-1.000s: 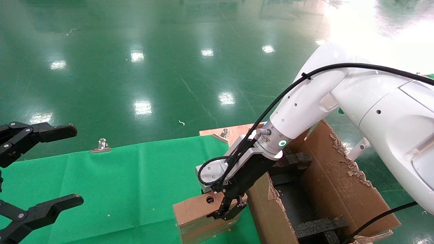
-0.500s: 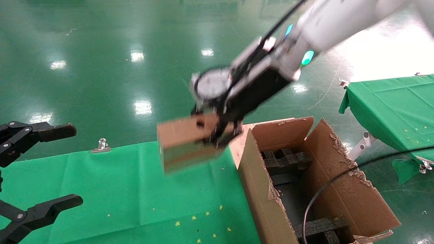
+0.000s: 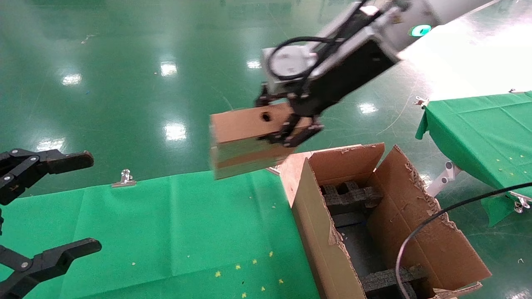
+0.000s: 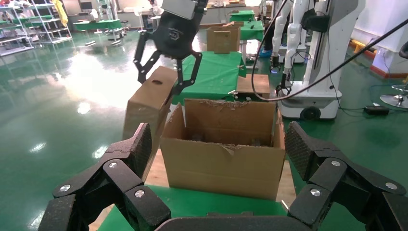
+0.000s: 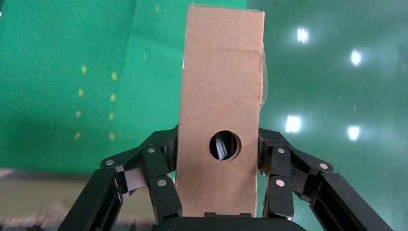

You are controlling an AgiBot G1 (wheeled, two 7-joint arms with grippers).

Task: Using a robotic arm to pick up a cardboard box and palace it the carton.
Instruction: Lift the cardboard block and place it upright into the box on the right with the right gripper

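Note:
My right gripper [image 3: 291, 124] is shut on the small brown cardboard box [image 3: 243, 141], which hangs in the air above the far edge of the green table, just left of the carton [image 3: 419, 232]. In the right wrist view the cardboard box [image 5: 219, 110] fills the space between the black fingers [image 5: 159, 178], its round hole facing the camera. The carton [image 4: 223, 159] stands open with torn flaps and black foam blocks [image 3: 353, 195] inside. My left gripper [image 3: 41, 207] is parked open at the left, over the table. From the left wrist view the right gripper [image 4: 168, 67] holds the cardboard box [image 4: 146, 106] beside the carton.
A green cloth [image 3: 166, 232] covers the table, held by metal clips [image 3: 123, 178]. A second green table [image 3: 482, 128] stands at the right. A black cable [image 3: 415, 236] loops over the carton. Shiny green floor lies beyond.
The right gripper has lifted the cardboard box off the table, then carried it a little to the right and higher, nearer the carton. The left arm has not moved.

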